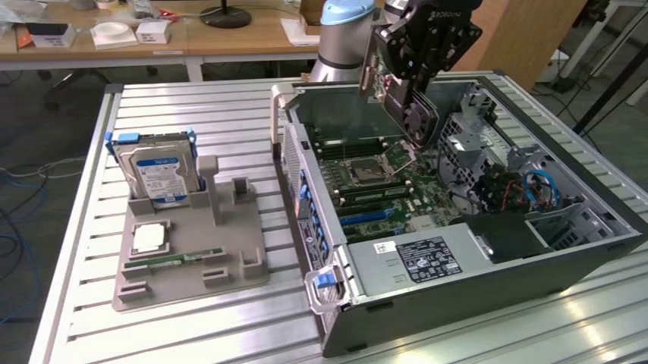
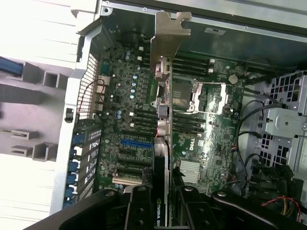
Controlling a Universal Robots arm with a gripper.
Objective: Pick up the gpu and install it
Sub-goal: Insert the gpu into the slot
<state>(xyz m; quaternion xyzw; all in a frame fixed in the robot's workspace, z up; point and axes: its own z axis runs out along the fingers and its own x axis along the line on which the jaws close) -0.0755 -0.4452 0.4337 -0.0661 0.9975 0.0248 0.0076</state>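
The gpu (image 1: 417, 114) hangs tilted over the open computer case (image 1: 567, 262), its black fan face showing below my gripper (image 1: 410, 72), which is shut on the card's upper edge. In the wrist view the gpu (image 2: 163, 120) appears edge-on, with its silver bracket (image 2: 168, 36) at the far end and the black fingers (image 2: 139, 211) clamped on either side of it. The card is above the motherboard (image 2: 120, 96), apart from it, roughly over the CPU socket (image 2: 184, 93) and the memory slots. The blue expansion slot (image 2: 135, 142) lies a little to one side of the card.
A grey parts holder (image 1: 218, 262) stands on the slatted metal table at the exterior view's left, carrying a hard drive with a blue label (image 1: 157, 171), a CPU (image 1: 150, 236) and a memory stick (image 1: 167, 260). Drive cages and cables (image 1: 526, 189) fill the case's right side.
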